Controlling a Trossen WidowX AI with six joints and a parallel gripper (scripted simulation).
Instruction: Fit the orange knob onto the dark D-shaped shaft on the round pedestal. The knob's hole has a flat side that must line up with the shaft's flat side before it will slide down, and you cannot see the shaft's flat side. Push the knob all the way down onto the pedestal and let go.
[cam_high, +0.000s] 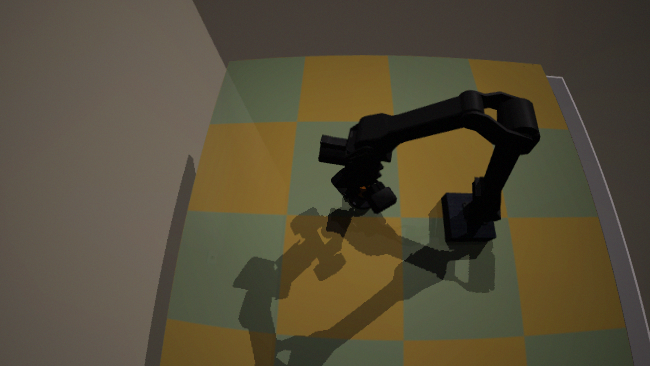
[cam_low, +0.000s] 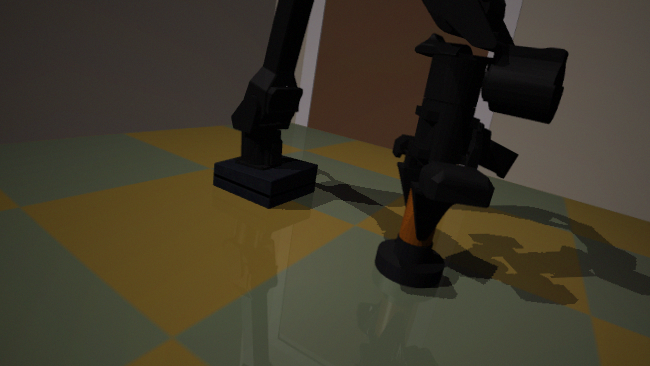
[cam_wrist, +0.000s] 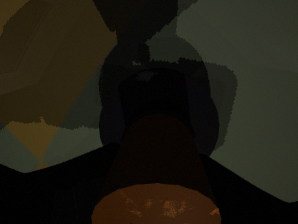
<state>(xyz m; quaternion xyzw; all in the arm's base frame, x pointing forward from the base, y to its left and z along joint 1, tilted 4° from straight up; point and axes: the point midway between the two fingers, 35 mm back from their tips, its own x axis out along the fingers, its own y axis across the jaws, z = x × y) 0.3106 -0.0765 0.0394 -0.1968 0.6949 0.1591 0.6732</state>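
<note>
The orange knob (cam_high: 363, 188) (cam_low: 409, 227) (cam_wrist: 155, 202) is held between the fingers of my gripper (cam_low: 416, 224) (cam_wrist: 157, 156), which is shut on it and points down with a slight tilt. The round dark pedestal (cam_low: 409, 265) (cam_wrist: 207, 125) stands on the floor directly below. The dark shaft (cam_wrist: 155, 95) shows just beyond the knob's lower end in the wrist view. In the exterior view the knob's lower end is down at the pedestal's wide base. The knob's hole and the shaft's flat side are hidden. Whether the knob is partly over the shaft I cannot tell.
The arm's dark square base (cam_high: 457, 220) (cam_low: 270, 182) stands to one side of the pedestal. The floor (cam_high: 345, 300) (cam_low: 125, 240) is a green and ochre checkerboard crossed by the arm's shadows. A pale wall (cam_high: 100, 150) rises at the left in the top view.
</note>
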